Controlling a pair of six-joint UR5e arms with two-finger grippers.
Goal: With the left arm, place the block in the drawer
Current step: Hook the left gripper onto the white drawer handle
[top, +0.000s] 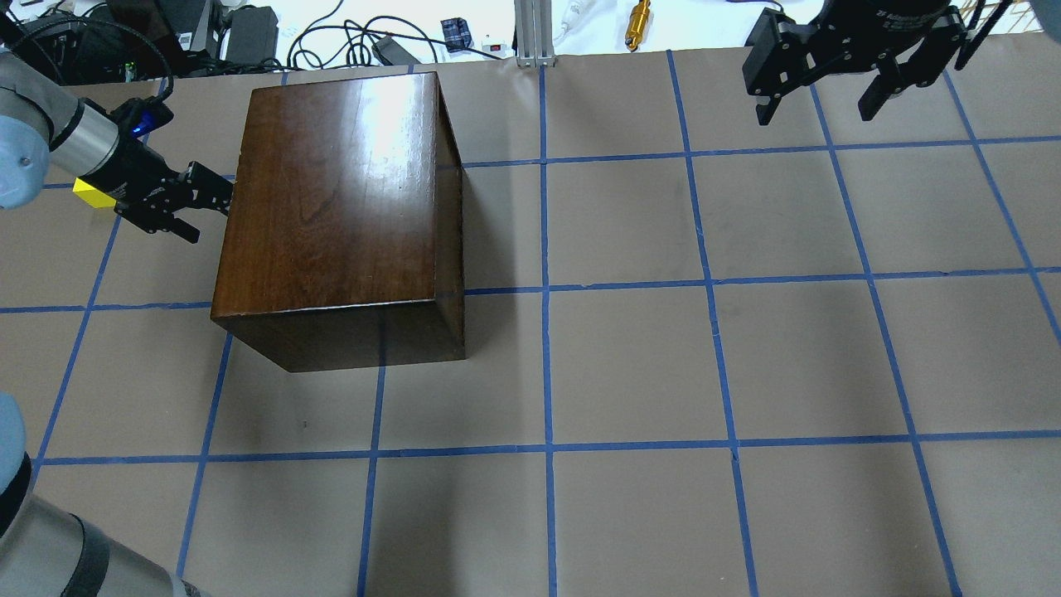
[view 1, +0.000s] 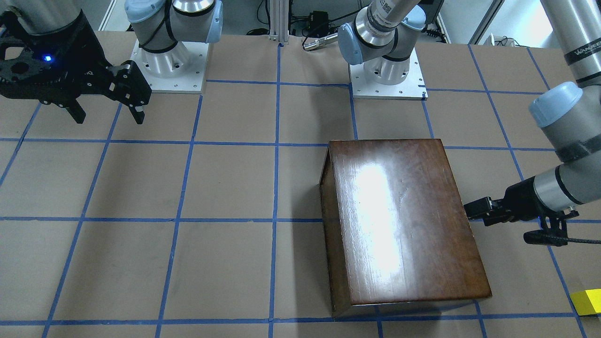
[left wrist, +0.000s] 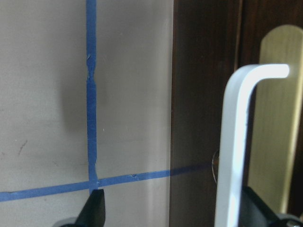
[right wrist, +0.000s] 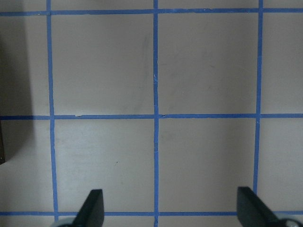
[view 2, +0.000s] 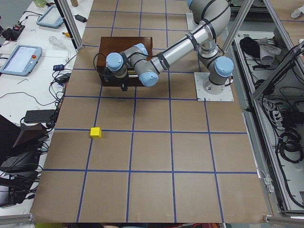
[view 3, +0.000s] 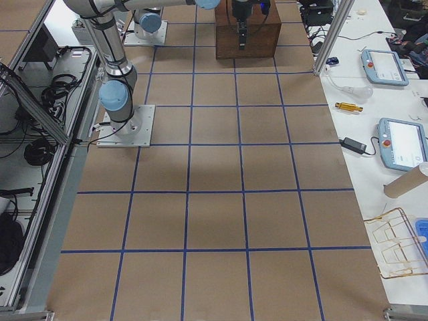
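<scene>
left arm (top: pixel 79 137) is stretched out low, wrist tilted a little so the left gripper (top: pixel 209 214) points mostly down, jaws spread wide; right arm (view 1: pixel 44 14) hangs up high, right gripper (view 1: pixel 109 117) aimed straight down, fingers wide apart too

The tabletop (top: pixel 630 365) is covered in brown paper, ruled into squares by blue tape (top: pixel 545 289). At its far edge stands an aluminium post (top: pixel 528 33). A small brass-coloured piece (top: pixel 639 15) and a tangle of black cables (top: pixel 331 37) lie beyond it. A white side bench (view 3: pixel 374 200) carries one touchscreen pendant (view 3: pixel 384 67), a second pendant (view 3: pixel 401 144), a cardboard tube (view 3: pixel 406 181) and a wire rack (view 3: pixel 396 244).
</scene>
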